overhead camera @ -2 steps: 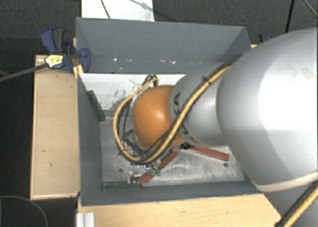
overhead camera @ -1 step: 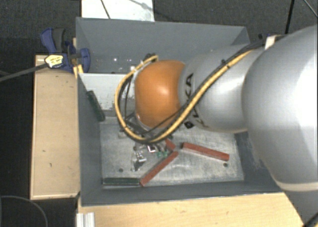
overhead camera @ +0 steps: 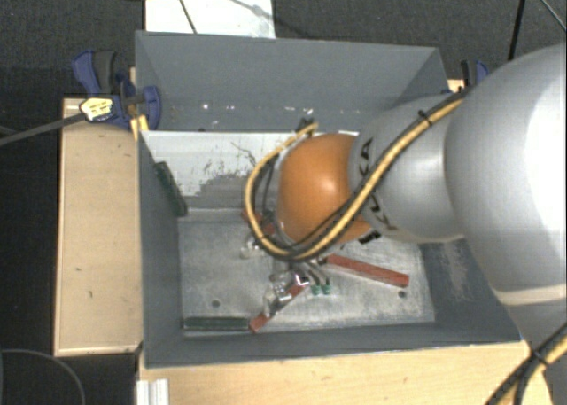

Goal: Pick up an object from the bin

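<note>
My gripper (overhead camera: 287, 288) is low over the bin floor, just front of the middle, under the arm's orange cover. Right below it lies a small reddish-brown piece (overhead camera: 260, 321), pointing to the front left. A small green thing (overhead camera: 321, 288) sits right beside the gripper on its right. A long red-brown stick (overhead camera: 372, 272) lies flat on the floor to the right, partly hidden under the arm. Nothing shows held in the gripper.
A dark flat bar (overhead camera: 215, 325) lies along the bin's front wall at the left. Another dark bar (overhead camera: 167, 187) leans in the back left corner. The arm covers the back of the bin's right half.
</note>
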